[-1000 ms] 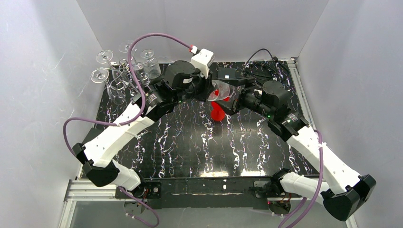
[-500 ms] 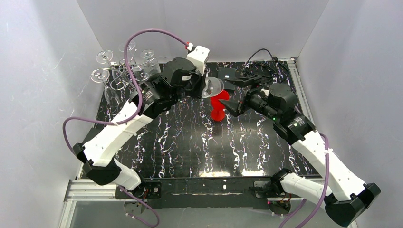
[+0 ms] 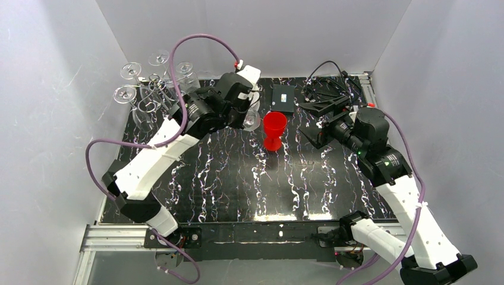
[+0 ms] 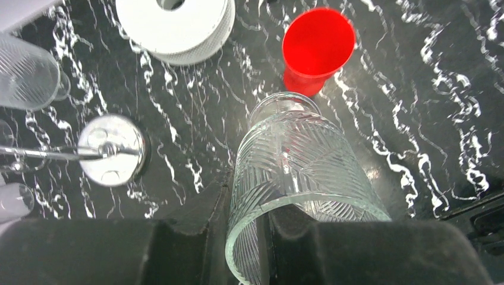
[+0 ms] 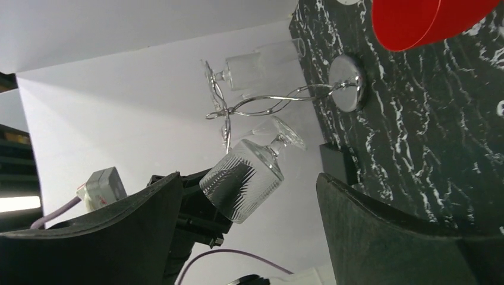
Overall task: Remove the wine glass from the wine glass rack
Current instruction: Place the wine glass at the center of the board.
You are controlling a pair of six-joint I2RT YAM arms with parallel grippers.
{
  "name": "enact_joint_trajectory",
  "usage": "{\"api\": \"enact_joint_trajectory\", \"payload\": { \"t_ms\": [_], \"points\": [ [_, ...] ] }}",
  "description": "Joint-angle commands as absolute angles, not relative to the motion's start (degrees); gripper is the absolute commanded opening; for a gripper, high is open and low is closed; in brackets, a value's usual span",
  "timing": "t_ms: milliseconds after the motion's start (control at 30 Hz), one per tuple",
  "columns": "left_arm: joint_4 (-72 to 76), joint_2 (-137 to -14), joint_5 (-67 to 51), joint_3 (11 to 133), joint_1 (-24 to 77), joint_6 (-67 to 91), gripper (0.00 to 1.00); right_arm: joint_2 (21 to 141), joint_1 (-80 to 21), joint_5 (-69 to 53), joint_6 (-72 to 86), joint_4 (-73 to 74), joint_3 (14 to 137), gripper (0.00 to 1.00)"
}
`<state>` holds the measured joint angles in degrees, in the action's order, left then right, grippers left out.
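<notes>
A clear ribbed wine glass [image 4: 300, 157] is off the rack, and my left gripper [image 4: 241, 211] is shut on its rim, with one finger inside the bowl and one outside. From above, the glass [image 3: 252, 119] hangs tilted just left of a red cup [image 3: 274, 127]. The wine glass rack [image 3: 156, 89] stands at the back left with other glasses hanging from it; its chrome base [image 4: 112, 149] shows below the left wrist. My right gripper [image 3: 308, 120] is open and holds nothing, to the right of the red cup. Its view looks across at the held glass [image 5: 243, 178].
A white ribbed spool [image 4: 175, 24] lies behind the red cup [image 4: 318, 44]. A black box [image 3: 283, 97] and a tangle of cables [image 3: 324, 89] sit at the back of the marbled table. White walls close in on three sides.
My left gripper has carried the glass leftward, from over the red cup to its left side. The right gripper has drawn back to the right and opened slightly wider.
</notes>
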<state>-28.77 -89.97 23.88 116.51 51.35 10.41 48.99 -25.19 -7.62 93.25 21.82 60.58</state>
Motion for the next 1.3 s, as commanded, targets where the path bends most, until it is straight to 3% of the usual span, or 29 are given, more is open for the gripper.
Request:
{"api": "enact_joint_trajectory", "payload": {
  "t_ms": [0,633,1267],
  "points": [
    [-35.54,-89.79,25.52,116.3,49.04,15.77,0.0,48.93,-23.71,-7.26,81.92,24.99,65.86,0.9],
    [-26.66,-93.08,13.72,98.22,40.08,25.32,0.0,47.78,-19.95,-8.17,73.48,27.82,67.5,0.92],
    [-17.24,-102.93,13.27,91.79,38.65,29.74,0.0,43.61,-15.51,-3.96,68.24,30.93,67.35,0.93]
  ]
}}
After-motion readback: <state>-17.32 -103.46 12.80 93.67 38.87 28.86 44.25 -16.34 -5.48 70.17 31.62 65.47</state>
